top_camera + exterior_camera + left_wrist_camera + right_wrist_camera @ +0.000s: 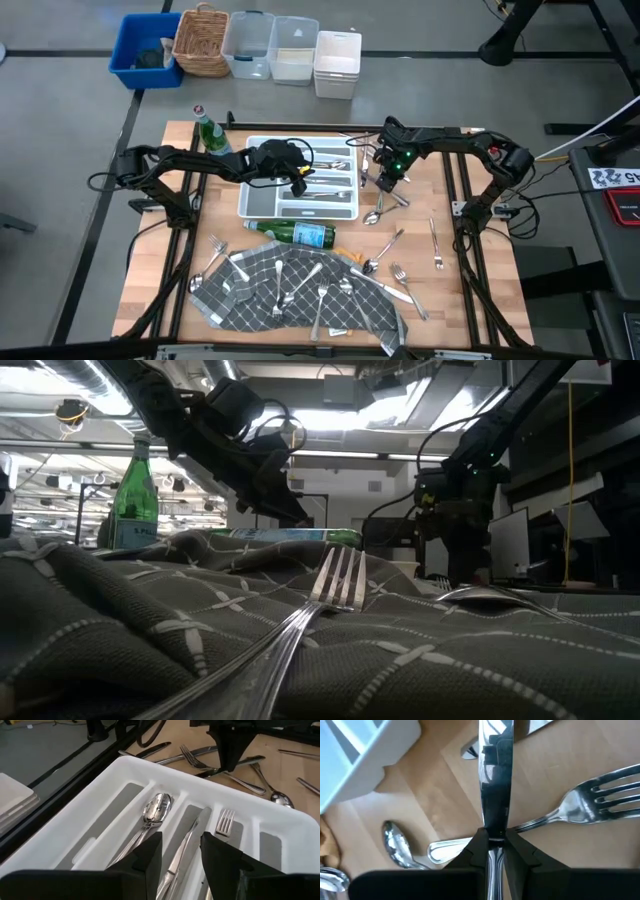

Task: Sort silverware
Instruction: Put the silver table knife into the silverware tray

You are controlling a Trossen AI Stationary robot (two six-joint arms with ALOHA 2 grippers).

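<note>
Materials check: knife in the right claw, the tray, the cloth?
Knife: looks like polished metal, mirror reflections on the blade. Tray: probably moulded plastic, white, smooth, rounded dividers. Cloth: woven fabric, dark grey with pale grid lines, soft folds.

We see two black arms made of thick round parts, with black cables looping along them. The right arm (440, 140) shows a tiny green light. Each gripper has two flat black fingers (150, 855).
</note>
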